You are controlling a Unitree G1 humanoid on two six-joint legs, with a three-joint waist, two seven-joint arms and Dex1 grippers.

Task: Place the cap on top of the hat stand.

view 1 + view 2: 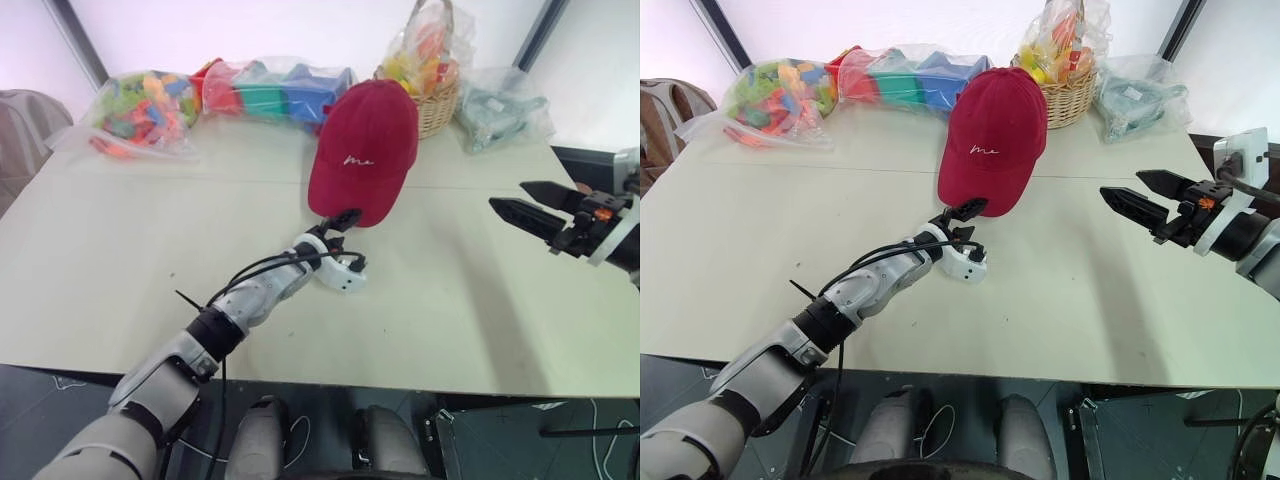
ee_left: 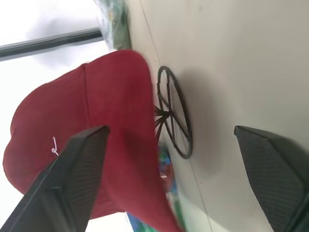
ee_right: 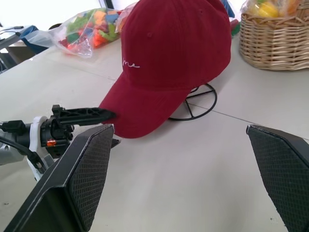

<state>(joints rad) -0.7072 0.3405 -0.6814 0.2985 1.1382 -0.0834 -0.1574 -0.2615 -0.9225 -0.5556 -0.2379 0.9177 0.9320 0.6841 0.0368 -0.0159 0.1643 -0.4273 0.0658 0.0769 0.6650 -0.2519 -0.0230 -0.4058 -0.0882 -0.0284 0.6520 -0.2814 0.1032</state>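
The dark red cap (image 1: 364,150) sits on top of the hat stand (image 3: 197,104), covering the wire globe so that only the round wire base and a few spokes show beneath it on the pale table (image 1: 120,260); the brim slopes down toward the robot and the small white embroidery faces forward. The left gripper (image 1: 343,240) is just below the tip of the brim, its two black fingers spread wide apart with nothing between them; in the left wrist view one finger (image 2: 72,179) overlaps the red fabric and the other (image 2: 273,174) stands over bare table, with the stand's base ring lying between them further off. In the right wrist view the upper left finger reaches the brim's edge, though whether it actually touches the fabric cannot be told. The right gripper (image 1: 1145,205) hovers well off to the right of the cap, above the table, pointing toward it, its fingers (image 3: 84,174) also parted and holding nothing. Along the far edge of the table lie clear bags of colourful toy blocks (image 1: 145,105), a bag of larger coloured blocks (image 1: 275,90), a woven wicker basket (image 1: 437,105) wrapped in plastic with bright items inside, and a bag of pale teal pieces (image 1: 503,110)
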